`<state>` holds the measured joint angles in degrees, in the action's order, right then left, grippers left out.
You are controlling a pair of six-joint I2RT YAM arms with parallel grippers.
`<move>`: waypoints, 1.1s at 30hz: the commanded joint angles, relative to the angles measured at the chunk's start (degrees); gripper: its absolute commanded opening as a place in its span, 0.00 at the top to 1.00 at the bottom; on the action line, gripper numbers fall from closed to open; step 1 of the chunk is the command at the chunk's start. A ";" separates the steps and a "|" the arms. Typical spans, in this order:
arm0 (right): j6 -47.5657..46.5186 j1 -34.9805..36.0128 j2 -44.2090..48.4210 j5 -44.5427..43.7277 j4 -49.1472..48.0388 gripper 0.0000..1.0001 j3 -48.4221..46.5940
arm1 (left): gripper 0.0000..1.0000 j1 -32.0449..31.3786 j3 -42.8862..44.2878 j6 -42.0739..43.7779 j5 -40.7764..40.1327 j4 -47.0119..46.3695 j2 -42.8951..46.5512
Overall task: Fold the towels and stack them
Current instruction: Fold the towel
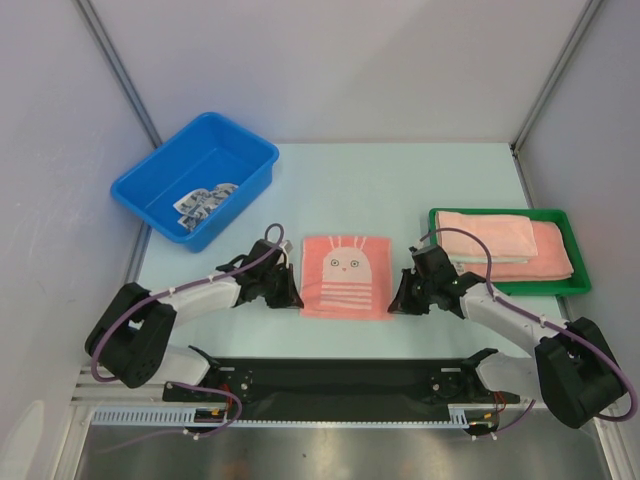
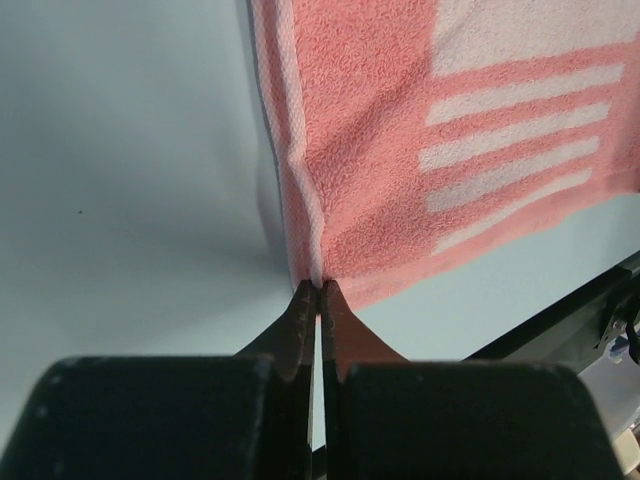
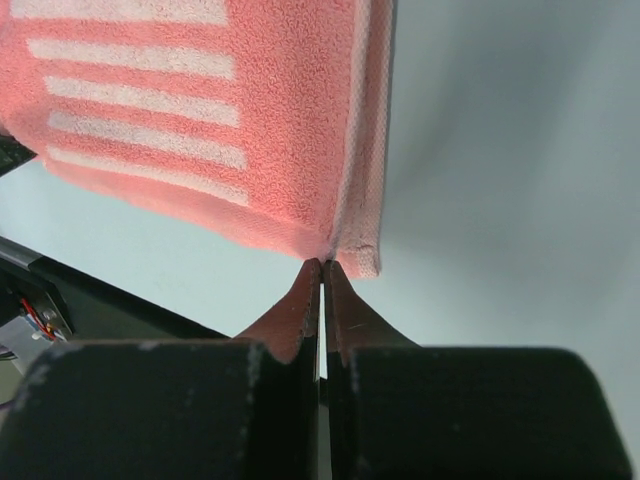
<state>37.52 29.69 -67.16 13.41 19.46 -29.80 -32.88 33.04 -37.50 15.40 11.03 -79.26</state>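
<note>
— Where do you stand?

— The bunny towel (image 1: 346,276) lies flat on the surface (image 1: 400,190) between my arms, face up. My left claw (image 2: 319,288) is closed at its near left corner and my right claw (image 3: 322,265) is closed at its near right corner. Each seems to have only a sliver of hem nipped at the very tip.

— So what worries you?

— The bite is shallow. In the right wrist view the corner sits slightly to one side of my tips, so I judge it could slide out once I lift. If one corner drops while the other holds, the towel will swing and fold crooked.

— Anything else?

— If my arms rise or travel unevenly, the near edge will land skewed on the far edge. If I pull the corners apart too hard, terry this soft may slip free. If I let them sag together, the middle will bunch.

— And the stack?

— The folded towels (image 1: 500,240) sit in the green tray (image 1: 580,285) on my right, and its rim could catch a trailing edge. A patterned cloth (image 1: 205,200) waits in the blue bin (image 1: 150,185).
</note>
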 commanded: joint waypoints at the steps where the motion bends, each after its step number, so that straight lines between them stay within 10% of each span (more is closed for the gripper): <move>1: -1.04 0.37 1.67 -1.28 2.50 1.00 -3.76 | 1.00 -0.34 3.87 0.05 0.16 1.80 1.30; 33: 1.68 -0.07 3.78 0.48 -3.12 1.00 7.65 | 1.00 -2.54 -3.68 0.85 1.04 1.28 3.41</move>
<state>39.03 29.63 -63.33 15.03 18.00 -22.94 -35.16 29.23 -37.87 18.13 12.93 -75.46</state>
